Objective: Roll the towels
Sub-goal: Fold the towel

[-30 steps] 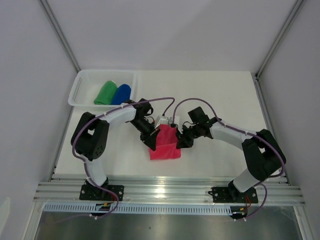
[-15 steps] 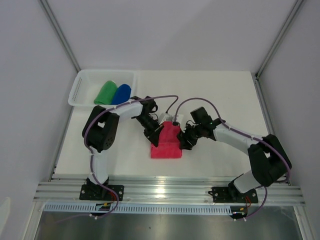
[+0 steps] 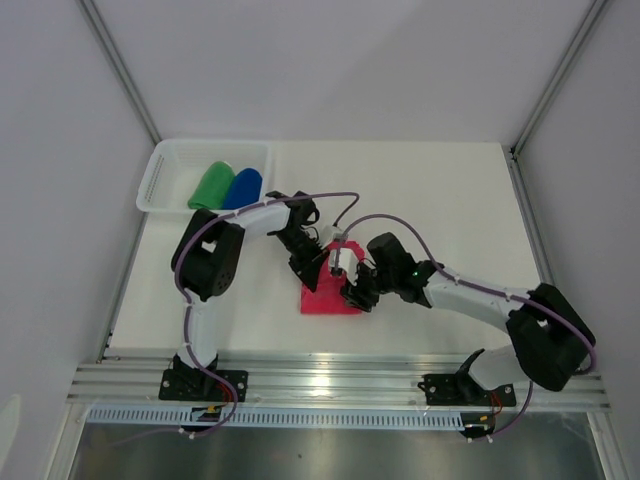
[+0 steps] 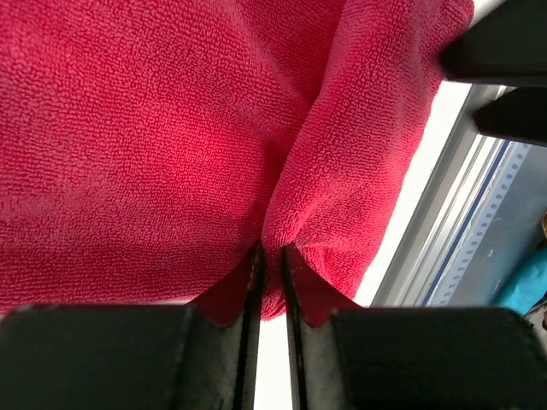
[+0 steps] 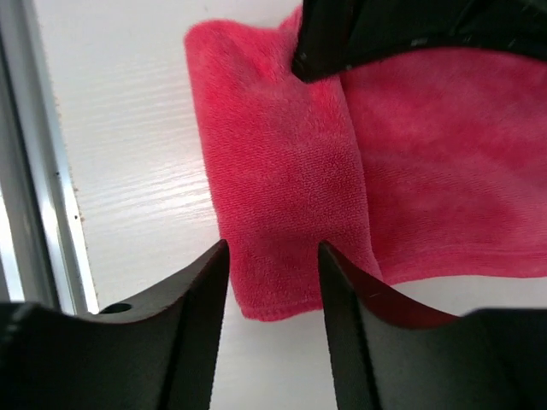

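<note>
The left gripper [image 4: 271, 256] pinches the pink-red towel [image 4: 137, 128], and the right gripper [image 5: 272, 252] hangs over its rolled edge, jaws apart — best to turn both ends evenly and snugly.

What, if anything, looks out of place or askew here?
Nothing stands out. The green towel and blue towel lie rolled side by side in the basket; the pink-red towel lies partly folded on the table, the left gripper pinching a fold, the right gripper open over its folded edge.
</note>
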You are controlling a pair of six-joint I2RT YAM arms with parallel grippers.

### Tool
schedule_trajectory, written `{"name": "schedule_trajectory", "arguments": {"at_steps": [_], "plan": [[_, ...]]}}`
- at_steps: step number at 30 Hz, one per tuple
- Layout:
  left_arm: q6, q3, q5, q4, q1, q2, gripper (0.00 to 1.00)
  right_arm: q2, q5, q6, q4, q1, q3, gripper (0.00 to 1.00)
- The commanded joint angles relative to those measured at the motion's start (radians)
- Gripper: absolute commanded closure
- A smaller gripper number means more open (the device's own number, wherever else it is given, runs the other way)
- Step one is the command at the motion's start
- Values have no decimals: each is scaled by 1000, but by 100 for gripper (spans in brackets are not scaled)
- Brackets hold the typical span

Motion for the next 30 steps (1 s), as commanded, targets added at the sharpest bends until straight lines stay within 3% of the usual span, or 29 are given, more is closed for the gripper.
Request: {"name": "schedule_trajectory", "arguments": {"at_steps": [1,6,14,19,21,25,30], "plan": [[-13,32,-14,8,-6,-10,82,105,41,51,14,9,69,52],[-23,36,-3,8,-1,-70,72,188,87,107,-43,24,109,67],[-21,64,35,-13,75,-187,66,219,118,248,-106,13,134,68],[87,-30,89,36,109,-392,65,185,109,350,-59,-2,102,66],[138,-138,75,71,89,-513,61,184,92,391,-34,-16,88,65],[284,-345,-79,210,-58,-663,56,193,66,471,15,-51,56,66],[326,-451,-210,287,-182,-638,50,190,37,528,46,-79,29,65]]}}
